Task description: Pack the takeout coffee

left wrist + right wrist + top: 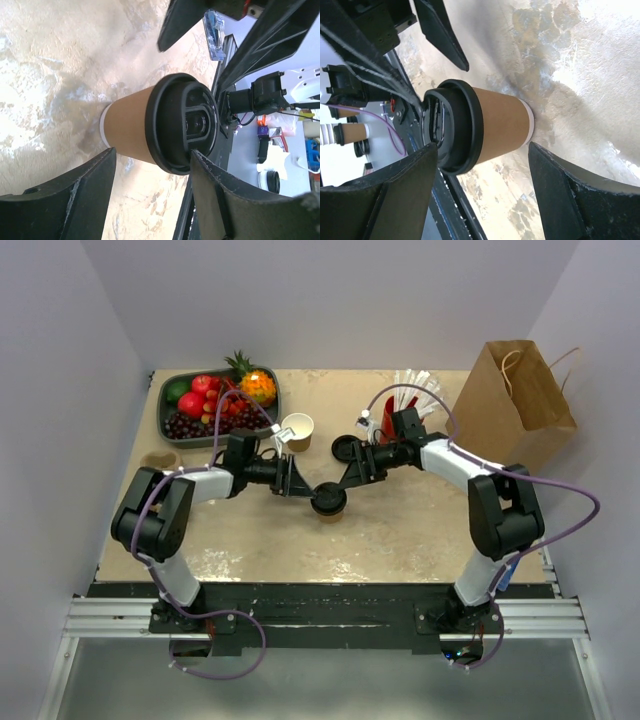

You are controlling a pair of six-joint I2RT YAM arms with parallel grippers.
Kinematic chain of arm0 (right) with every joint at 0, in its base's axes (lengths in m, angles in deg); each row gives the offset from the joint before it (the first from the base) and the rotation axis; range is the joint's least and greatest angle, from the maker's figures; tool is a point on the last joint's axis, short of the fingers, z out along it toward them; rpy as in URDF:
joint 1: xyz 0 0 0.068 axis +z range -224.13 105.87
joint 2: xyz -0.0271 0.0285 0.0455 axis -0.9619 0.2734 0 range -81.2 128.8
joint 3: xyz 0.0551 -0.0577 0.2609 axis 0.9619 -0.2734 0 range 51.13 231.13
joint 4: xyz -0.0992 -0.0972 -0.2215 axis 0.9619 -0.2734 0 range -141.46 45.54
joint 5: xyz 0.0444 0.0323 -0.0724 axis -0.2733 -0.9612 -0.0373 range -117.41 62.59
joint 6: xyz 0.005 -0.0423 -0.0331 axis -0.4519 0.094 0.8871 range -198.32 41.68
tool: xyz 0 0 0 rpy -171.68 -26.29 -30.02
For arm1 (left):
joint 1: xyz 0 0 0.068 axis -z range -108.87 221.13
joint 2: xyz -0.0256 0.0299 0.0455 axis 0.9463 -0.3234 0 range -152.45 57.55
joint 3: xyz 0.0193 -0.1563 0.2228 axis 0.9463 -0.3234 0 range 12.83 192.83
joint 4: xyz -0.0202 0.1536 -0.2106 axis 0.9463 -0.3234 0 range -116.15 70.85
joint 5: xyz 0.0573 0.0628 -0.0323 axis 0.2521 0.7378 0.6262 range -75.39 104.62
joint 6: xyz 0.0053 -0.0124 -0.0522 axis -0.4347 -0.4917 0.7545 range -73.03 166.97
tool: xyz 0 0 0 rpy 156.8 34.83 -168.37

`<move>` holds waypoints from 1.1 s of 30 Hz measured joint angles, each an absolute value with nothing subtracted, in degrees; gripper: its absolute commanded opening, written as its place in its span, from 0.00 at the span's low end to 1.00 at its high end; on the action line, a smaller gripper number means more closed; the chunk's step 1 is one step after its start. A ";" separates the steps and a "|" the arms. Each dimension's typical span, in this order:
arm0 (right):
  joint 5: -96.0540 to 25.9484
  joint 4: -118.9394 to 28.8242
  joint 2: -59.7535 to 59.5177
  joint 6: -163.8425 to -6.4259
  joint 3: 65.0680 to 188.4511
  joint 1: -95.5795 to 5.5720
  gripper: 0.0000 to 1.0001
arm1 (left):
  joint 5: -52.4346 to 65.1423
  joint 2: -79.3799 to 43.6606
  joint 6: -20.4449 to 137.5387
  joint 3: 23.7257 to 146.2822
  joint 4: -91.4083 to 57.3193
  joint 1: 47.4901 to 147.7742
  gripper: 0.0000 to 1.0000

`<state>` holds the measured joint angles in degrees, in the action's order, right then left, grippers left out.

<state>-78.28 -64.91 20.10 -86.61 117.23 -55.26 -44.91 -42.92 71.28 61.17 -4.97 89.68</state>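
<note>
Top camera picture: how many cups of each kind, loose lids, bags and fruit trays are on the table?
lidded cup: 1
open paper cup: 1
red cup with straws: 1
loose black lid: 1
paper bag: 1
fruit tray: 1
Total: 6

A grey tray [163,410] of fruit, a pineapple [256,385] among it, sat at the back left of the tan table [400,535], and a brown paper bag [512,400] stood upright at the back right. Between them were a lidless paper cup [297,430], a loose black lid [345,448] lying flat, and a red cup [387,426] holding white straws [420,385].
</note>
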 measured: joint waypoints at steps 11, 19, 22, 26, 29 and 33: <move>-77.85 -65.37 17.65 -86.57 115.96 -56.50 0.70 | -45.26 -40.93 74.98 57.94 -0.08 89.26 0.64; -77.76 -68.01 17.65 -85.02 114.94 -56.50 0.63 | -43.78 -39.92 74.91 57.94 -1.74 89.24 0.62; -77.80 -68.47 17.65 -84.73 114.08 -56.50 0.63 | -43.32 -39.92 74.82 57.91 -2.64 89.20 0.62; -78.31 -68.84 17.65 -84.71 113.43 -56.50 0.62 | -43.21 -39.95 74.85 57.74 -2.90 89.18 0.63; -78.50 -68.89 17.65 -84.71 113.41 -56.52 0.62 | -43.23 -39.95 74.87 57.00 -2.88 89.18 0.63; -78.94 -68.91 17.85 -84.71 113.41 -56.52 0.62 | -43.29 -40.01 74.89 56.04 -2.68 89.20 0.63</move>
